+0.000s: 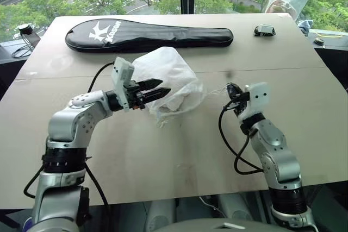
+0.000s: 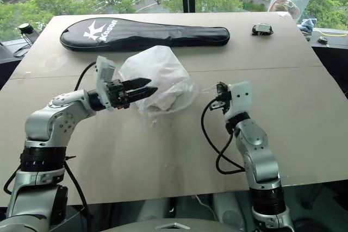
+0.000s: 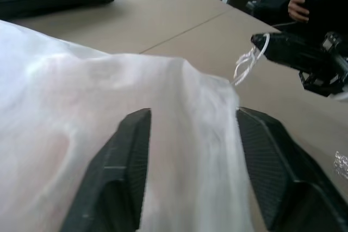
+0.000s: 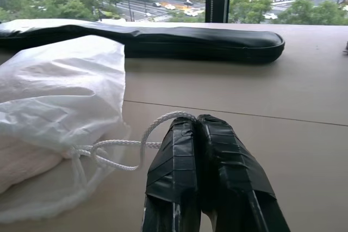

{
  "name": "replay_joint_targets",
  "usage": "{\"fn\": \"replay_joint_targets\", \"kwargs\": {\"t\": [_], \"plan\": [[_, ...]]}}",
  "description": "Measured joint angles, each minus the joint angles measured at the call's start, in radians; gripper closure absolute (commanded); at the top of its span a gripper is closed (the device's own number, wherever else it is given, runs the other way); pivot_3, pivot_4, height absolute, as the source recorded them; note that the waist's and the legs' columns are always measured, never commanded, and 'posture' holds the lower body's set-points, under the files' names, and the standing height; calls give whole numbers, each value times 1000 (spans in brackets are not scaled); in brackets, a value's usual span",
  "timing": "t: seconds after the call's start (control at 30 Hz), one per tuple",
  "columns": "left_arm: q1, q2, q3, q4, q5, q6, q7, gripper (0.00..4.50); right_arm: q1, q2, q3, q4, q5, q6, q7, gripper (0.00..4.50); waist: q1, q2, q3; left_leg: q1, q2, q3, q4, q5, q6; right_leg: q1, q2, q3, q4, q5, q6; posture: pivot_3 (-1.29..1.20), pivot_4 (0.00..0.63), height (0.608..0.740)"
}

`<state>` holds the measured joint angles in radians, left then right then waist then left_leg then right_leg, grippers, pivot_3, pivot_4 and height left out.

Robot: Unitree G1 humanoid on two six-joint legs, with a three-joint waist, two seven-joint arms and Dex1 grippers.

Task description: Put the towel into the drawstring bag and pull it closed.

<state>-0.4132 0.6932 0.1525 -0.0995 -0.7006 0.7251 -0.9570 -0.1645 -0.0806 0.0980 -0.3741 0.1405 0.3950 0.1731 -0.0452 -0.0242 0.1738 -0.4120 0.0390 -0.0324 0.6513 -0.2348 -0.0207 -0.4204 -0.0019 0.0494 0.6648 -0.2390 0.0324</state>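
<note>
Okay, status. Drawstring bag (image 1: 166, 77) sits mid-table, a bit toward the left edge, puffed up and crumpled, just in front of the long black racket cover (image 1: 149, 33) that lies along the far edge. Towel (image 4: 24, 161) is inside the bag: the right wrist view shows its off-white ribbed cloth through the thin fabric at the bag's lower part, near the loose mouth. Mouth faces the right side of the table and still looks wide and loose, not drawn closed.

Left gripper (image 1: 156, 89) is level, pointing across at the bag's side. Its fingers (image 3: 122, 172) are spread apart with bag fabric bulging between them; from the left wrist view they straddle the fabric rather than pinch it, so I read it as released, not clamped.

Right gripper (image 4: 197, 129) has its two taped fingers pressed together on the white cord (image 4: 122, 150). The cord loops out from the bag's mouth across the bare table and runs into the fingertips, with slack in it. In the head views that gripper (image 1: 232, 89) is well apart from the bag, toward the table's middle-right, cord strands trailing between them.

Small dark object (image 1: 265, 30) sits near the far right corner; clear plastic bag (image 1: 288, 1) is propped just past that corner. A person's hand (image 3: 300, 8) shows beyond the table in the left wrist view.
</note>
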Motion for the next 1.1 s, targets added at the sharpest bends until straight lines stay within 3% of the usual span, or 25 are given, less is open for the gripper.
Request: {"fn": "replay_joint_targets", "kwargs": {"t": [0.13,0.27,0.6,0.73,0.87,0.97,1.1], "plan": [[180,67,33,-71,-35,12,-80,836,-1,-11,-2,0,3,16,8,4500,1,0,0,0,0,0,0,0,0,-1,0,0,0,0,0,0,150,740],[290,72,27,-72,12,-23,-92,836,-2,-5,3,3,8,18,16,4500,14,0,0,-1,0,-1,0,0,0,-1,0,-2,0,0,0,0,150,740],[361,-63,-54,-139,115,-123,40,836,-3,-16,3,23,17,20,35,4500,12,0,0,-1,0,0,1,0,0,-1,0,0,1,0,0,0,150,740],[369,-67,65,-125,-21,-39,49,836,-4,-33,1,23,17,23,37,4500,7,0,0,0,1,0,1,0,0,-1,0,-1,1,0,0,0,150,740],[358,14,202,-65,-111,30,27,836,-12,-33,1,24,17,30,37,4500,3,0,0,0,1,0,1,0,0,-1,1,0,2,0,0,0,150,740],[437,44,151,-109,-61,-14,-21,836,-24,-33,0,30,18,30,41,4500,5,1,-1,0,0,2,0,0,0,-1,-1,2,0,0,0,0,150,740],[466,-26,17,-155,58,-118,10,836,-40,-32,3,40,19,30,51,4500,16,0,-1,-1,0,0,1,0,0,-1,-1,0,0,0,0,0,150,740]]}}
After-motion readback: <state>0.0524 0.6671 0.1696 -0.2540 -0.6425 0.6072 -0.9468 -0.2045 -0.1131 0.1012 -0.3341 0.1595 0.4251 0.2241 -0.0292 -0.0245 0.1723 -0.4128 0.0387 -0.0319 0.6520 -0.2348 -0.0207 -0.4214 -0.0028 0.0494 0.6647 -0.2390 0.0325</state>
